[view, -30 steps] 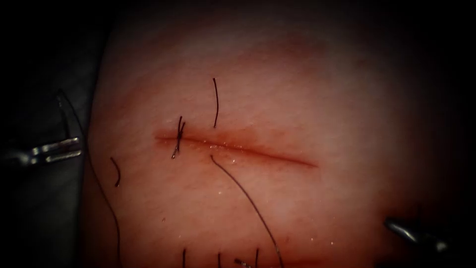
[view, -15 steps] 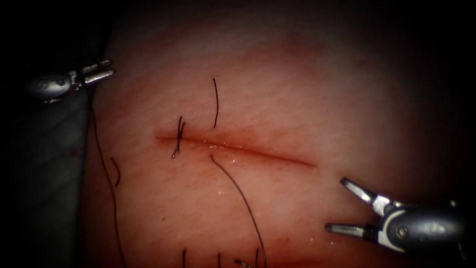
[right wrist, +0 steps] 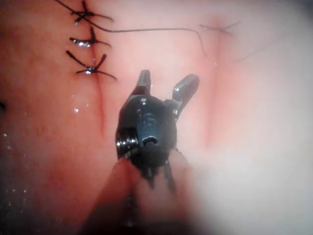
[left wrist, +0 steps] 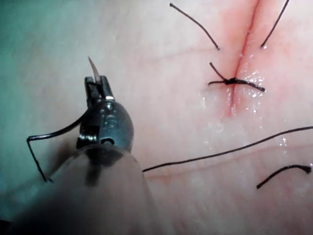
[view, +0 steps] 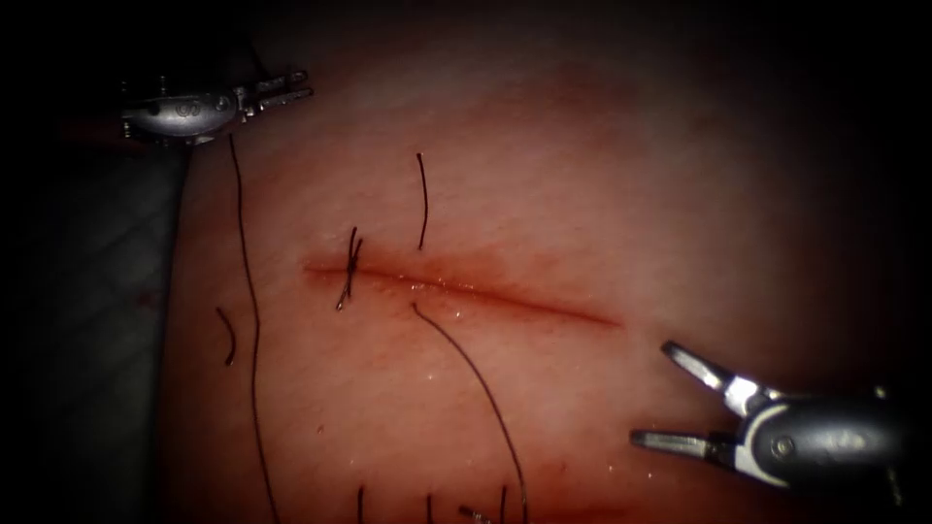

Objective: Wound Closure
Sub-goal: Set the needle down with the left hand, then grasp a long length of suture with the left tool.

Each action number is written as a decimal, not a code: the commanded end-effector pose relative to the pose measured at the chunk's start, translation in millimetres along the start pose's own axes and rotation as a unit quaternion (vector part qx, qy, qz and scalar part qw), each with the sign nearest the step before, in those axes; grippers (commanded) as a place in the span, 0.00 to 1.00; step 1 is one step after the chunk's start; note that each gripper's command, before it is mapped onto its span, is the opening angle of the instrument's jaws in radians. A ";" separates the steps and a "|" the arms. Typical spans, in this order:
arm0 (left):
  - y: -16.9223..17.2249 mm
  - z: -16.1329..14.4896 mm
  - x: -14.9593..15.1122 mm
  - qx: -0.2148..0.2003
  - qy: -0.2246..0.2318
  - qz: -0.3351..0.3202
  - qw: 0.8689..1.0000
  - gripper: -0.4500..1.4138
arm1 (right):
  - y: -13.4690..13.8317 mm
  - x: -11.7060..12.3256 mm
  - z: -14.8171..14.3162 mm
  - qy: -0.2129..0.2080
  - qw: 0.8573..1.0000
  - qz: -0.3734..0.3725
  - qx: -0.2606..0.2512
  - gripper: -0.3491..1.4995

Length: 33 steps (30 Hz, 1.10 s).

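Observation:
The cut (view: 466, 288) runs across the tissue (view: 602, 175), with one knotted stitch (view: 349, 267) near its left end. My left tool (view: 303, 85) hovers over the tissue's upper left edge, left of the cut, jaws shut on the needle (left wrist: 93, 68). A short pointed end sticks out past the jaws, clear of the tissue. Thread (view: 250, 311) hangs from this tool down the left side. A second thread (view: 476, 378) leaves the cut's lower lip and runs downward. My right tool (view: 652, 393) sits below the cut's right end, jaws open, holding nothing (right wrist: 167, 77).
Cut ends of thread lie on the tissue: one above the cut (view: 423, 199), one at the left (view: 229, 338), several along the lower edge (view: 429, 507). The right wrist view has several tied stitches (right wrist: 88, 68) in a row. Dark cloth (view: 87, 340) borders the tissue's left.
My left tool has risen and moved right along the tissue's edge with the needle, dragging its thread. My right tool came in from the lower right with jaws open, then barely moved.

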 end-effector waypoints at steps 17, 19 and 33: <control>1.5 6.8 -4.5 -0.002 -0.040 -0.153 0.987 0.87 | -1.2 -0.2 1.2 0.004 1.000 0.000 0.002 0.92; 1.7 6.4 -3.9 -0.003 -0.044 -0.156 0.987 0.95 | -1.2 -0.3 1.2 0.004 1.000 0.000 0.002 0.92; 9.9 -3.0 4.8 -0.031 -0.003 -0.037 0.999 0.76 | -0.5 -0.5 1.1 0.003 1.000 0.000 0.003 0.92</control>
